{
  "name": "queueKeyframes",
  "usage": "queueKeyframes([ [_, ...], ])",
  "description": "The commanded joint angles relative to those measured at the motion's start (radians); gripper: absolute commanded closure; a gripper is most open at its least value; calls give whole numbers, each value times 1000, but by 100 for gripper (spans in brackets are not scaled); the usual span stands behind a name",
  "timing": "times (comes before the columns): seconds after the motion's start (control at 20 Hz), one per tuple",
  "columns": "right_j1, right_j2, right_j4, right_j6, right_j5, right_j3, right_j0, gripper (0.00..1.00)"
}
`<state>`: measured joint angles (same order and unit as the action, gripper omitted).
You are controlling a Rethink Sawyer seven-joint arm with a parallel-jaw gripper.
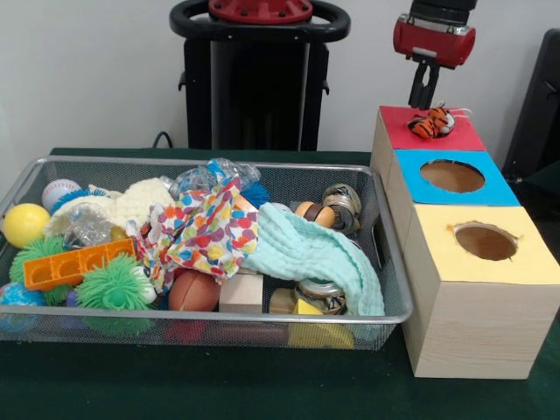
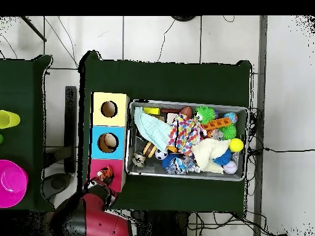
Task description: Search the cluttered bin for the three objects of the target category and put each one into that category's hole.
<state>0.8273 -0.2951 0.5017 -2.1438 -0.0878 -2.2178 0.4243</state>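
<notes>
A small orange-and-black striped tiger plush lies on the red top of the far section of the wooden box, covering the spot where its hole would be. My gripper hangs straight over the plush, its tip just above the toy; touching or apart is unclear. In the overhead view the plush sits on the red section with my red arm beside it. The wire bin holds mixed toys and cloths.
The blue section's hole and the yellow section's hole stand uncovered. The bin holds a dotted cloth, mint cloth, orange tray, green spiky balls, yellow ball and football.
</notes>
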Motion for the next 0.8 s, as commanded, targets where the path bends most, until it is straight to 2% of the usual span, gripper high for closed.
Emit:
queueKeyframes([
  [0.05, 11, 33, -3, -141, -42, 85, -60, 100],
  [0.35, 20, 80, 1, -157, -5, 72, -91, 100],
  [0.5, 29, 69, 7, -164, -24, 80, -79, 100],
  [0.8, 50, 92, 8, -167, -17, 68, -103, 100],
])
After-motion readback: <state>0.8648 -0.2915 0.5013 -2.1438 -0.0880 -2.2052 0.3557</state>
